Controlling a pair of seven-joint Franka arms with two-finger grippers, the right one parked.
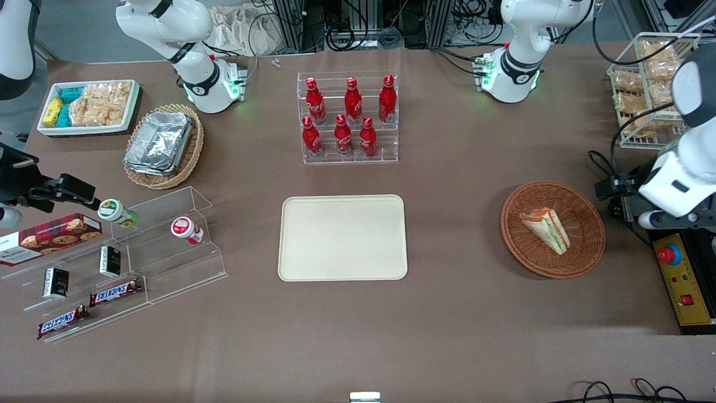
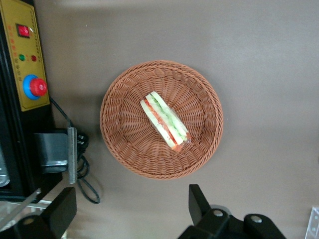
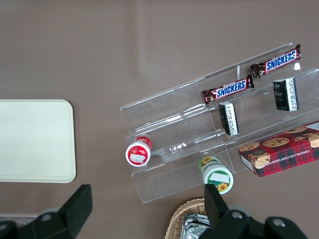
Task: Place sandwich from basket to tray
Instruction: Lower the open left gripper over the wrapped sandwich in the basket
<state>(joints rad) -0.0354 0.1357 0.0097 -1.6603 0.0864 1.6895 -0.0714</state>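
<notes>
The sandwich (image 1: pixel 545 229) (image 2: pixel 165 121), a pale wedge with orange, red and green layers in clear wrap, lies in the round reddish-brown basket (image 1: pixel 584 210) (image 2: pixel 127 137). The cream tray (image 1: pixel 342 238) (image 3: pixel 35 139) sits bare at the table's middle, toward the parked arm from the basket. My left gripper (image 1: pixel 611 189) (image 2: pixel 130 209) hangs open high above the table, just off the basket's rim toward the working arm's end. Nothing is between its fingers.
A yellow control box with a red button (image 1: pixel 679 280) (image 2: pixel 30 87) and cables lies beside the basket. A rack of red cola bottles (image 1: pixel 348 117) stands farther from the camera than the tray. A wire basket of snacks (image 1: pixel 643 84), a foil-tray basket (image 1: pixel 163 145) and an acrylic snack shelf (image 1: pixel 112 263) are around.
</notes>
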